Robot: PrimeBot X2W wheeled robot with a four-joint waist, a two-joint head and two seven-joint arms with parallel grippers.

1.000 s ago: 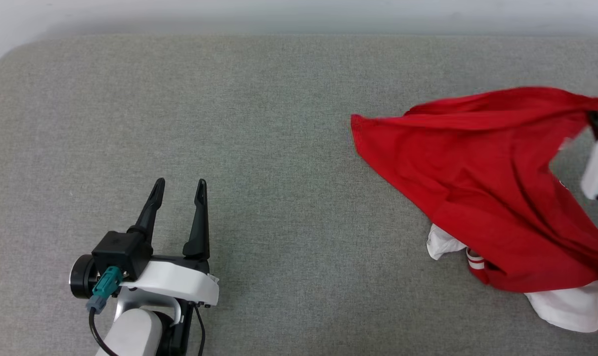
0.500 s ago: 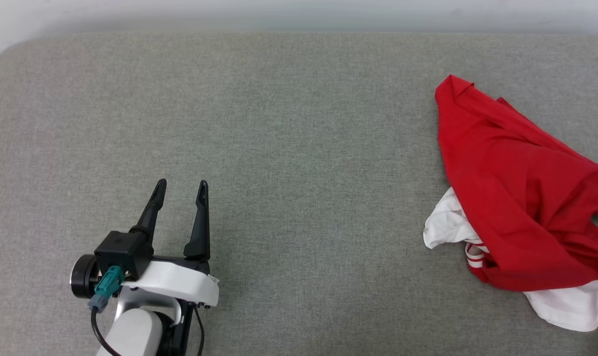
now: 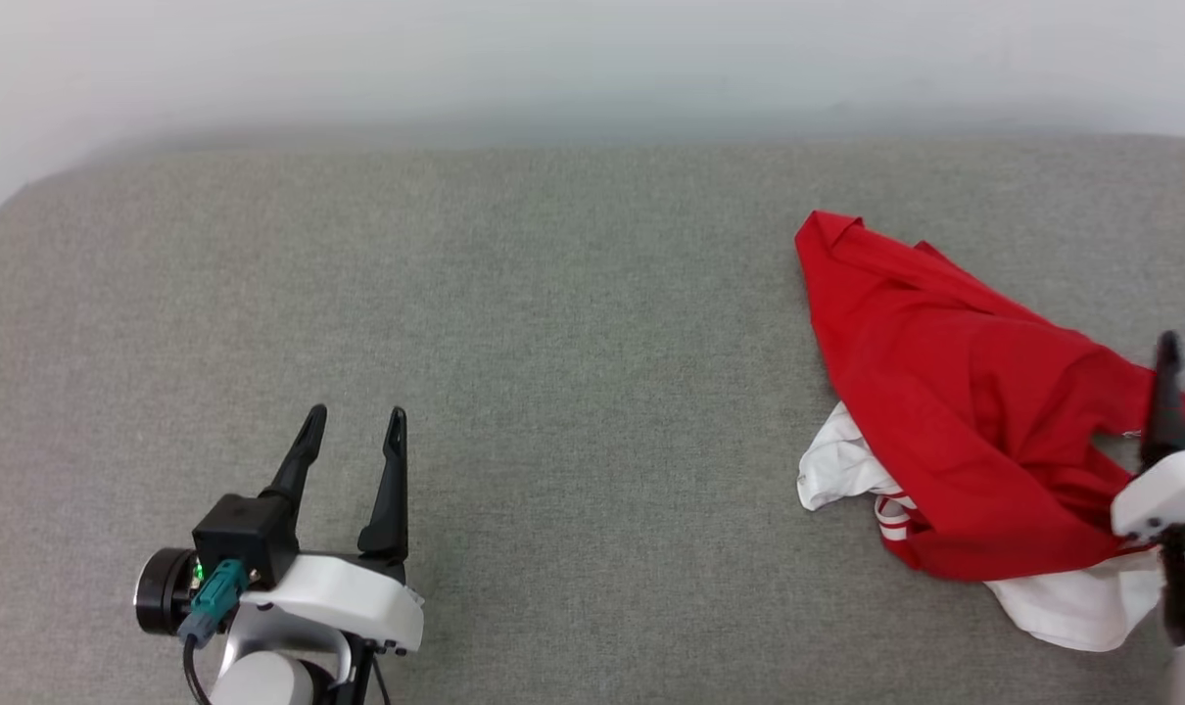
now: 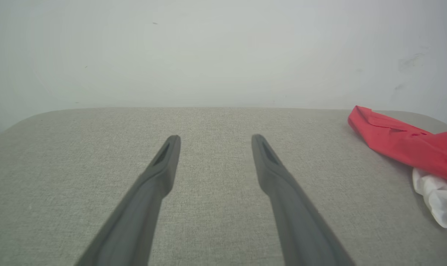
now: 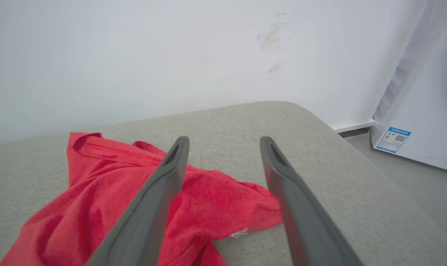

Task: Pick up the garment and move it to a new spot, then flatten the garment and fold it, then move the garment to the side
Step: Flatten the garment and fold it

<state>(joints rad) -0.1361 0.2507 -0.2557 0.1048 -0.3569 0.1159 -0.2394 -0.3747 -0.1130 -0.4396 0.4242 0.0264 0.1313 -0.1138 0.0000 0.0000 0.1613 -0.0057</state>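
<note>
The garment (image 3: 955,411), red with white sleeves, lies crumpled on the right side of the grey padded surface (image 3: 573,323). One white sleeve (image 3: 832,470) pokes out at its left and another at the lower right. My right gripper (image 5: 225,142) stands open well above the garment's red cloth (image 5: 98,184), holding nothing. One of its dark fingers (image 3: 1164,392) rises at the right edge of the head view. Far from the garment at the lower left, my left gripper (image 3: 353,421) hangs open and empty over bare surface. The left wrist view has the garment (image 4: 401,147) at its right.
A pale wall (image 3: 592,59) runs along the surface's far edge. In the right wrist view the surface's rounded right end (image 5: 356,147) drops to the floor (image 5: 423,184), where a white appliance (image 5: 423,111) with a blue label stands.
My right gripper has opened and let go of the garment, which dropped from a lifted spread into a crumpled heap. The head camera has shifted. The left gripper has stayed put.
</note>
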